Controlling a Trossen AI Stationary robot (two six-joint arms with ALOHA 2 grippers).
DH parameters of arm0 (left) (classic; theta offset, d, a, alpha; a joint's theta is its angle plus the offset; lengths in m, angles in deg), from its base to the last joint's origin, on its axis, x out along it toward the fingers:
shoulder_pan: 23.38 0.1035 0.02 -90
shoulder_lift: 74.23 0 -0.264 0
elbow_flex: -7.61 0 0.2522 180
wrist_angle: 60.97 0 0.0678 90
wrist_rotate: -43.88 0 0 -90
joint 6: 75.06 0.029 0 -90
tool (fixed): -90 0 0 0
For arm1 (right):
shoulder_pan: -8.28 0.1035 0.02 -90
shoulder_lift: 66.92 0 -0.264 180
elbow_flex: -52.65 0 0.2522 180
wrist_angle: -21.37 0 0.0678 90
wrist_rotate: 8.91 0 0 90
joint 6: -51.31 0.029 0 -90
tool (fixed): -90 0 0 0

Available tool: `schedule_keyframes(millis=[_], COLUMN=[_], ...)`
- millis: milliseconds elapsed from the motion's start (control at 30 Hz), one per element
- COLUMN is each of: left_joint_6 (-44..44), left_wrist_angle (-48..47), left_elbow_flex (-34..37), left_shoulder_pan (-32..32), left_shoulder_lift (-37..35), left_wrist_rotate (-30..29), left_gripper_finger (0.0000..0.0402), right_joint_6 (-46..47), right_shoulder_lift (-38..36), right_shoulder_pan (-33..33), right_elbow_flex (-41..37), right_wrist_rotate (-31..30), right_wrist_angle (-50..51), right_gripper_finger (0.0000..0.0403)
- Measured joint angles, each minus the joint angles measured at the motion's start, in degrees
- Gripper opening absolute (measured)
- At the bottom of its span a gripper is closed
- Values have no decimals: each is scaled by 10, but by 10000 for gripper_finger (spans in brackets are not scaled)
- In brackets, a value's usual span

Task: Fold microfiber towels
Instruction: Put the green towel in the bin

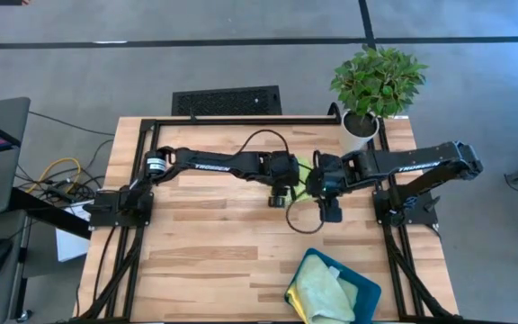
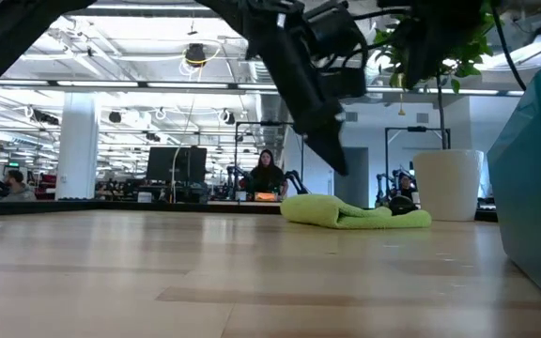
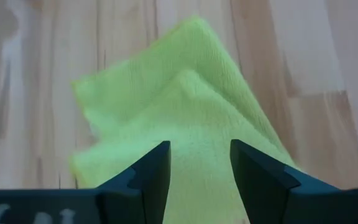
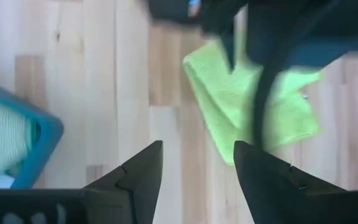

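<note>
Spanning pale planked wood before a bright open workroom, the counter [image 1: 205, 261] carries a fluffy lime green towel [image 3: 185, 124] folded mid-counter under both grippers – left [image 3: 199, 171], right [image 4: 197, 171] – jaws parted, holding nothing.

Grey floor [image 1: 241, 63] crossed by dark lines, black floor vent [image 1: 227, 100] behind the wooden table [image 1: 205, 252], potted plant [image 1: 376, 85] at its far corner, open hall with white ceiling trusses [image 2: 111, 42], white pillar [image 2: 78, 145], monitors [image 2: 177, 164], seated person [image 2: 265, 174].
</note>
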Motion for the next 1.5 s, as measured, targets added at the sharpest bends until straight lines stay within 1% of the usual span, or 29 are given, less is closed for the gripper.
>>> schedule_keyframes(millis=[133, 300, 400, 500, 633, 800, 933, 1067, 1133, 1300, 1500], left_joint_6=[-37, -83, -103, -128, -159, -206, -262, -293, -304, -313, -322], left_wrist_angle=[-71, -134, -162, -187, -216, -264, -305, -330, -332, -337, -338], left_elbow_flex=[0, 0, 0, 0, 0, 0, 0, 0, 0, 0, 0], left_shoulder_pan=[0, -8, -17, -29, -47, -64, -79, -95, -102, -116, -120], left_shoulder_lift=[-18, -38, -49, -64, -84, -99, -104, -104, -104, -104, -104], left_wrist_rotate=[-1, -3, -4, -20, -64, -105, -158, -204, -215, -235, -242], left_gripper_finger=[158, 158, 158, 158, 158, 158, 158, 158, 158, 158, 158], right_joint_6=[0, -1, -16, -46, -88, -141, -209, -264, -281, -312, -321], right_shoulder_lift=[0, 0, -1, 0, 0, -1, 0, 1, 1, 1, 5], right_shoulder_pan=[25, 52, 59, 58, 47, 23, 9, -8, -20, -53, -78], right_elbow_flex=[-34, -85, -116, -151, -190, -214, -246, -277, -294, -334, -365], right_wrist_rotate=[-3, -40, -65, -70, -71, -71, -69, -67, -64, -17, -8], right_wrist_angle=[-8, -31, -72, -122, -178, -227, -296, -362, -388, -470, -531], right_gripper_finger=[221, 221, 221, 221, 221, 221, 221, 221, 221, 221, 221])
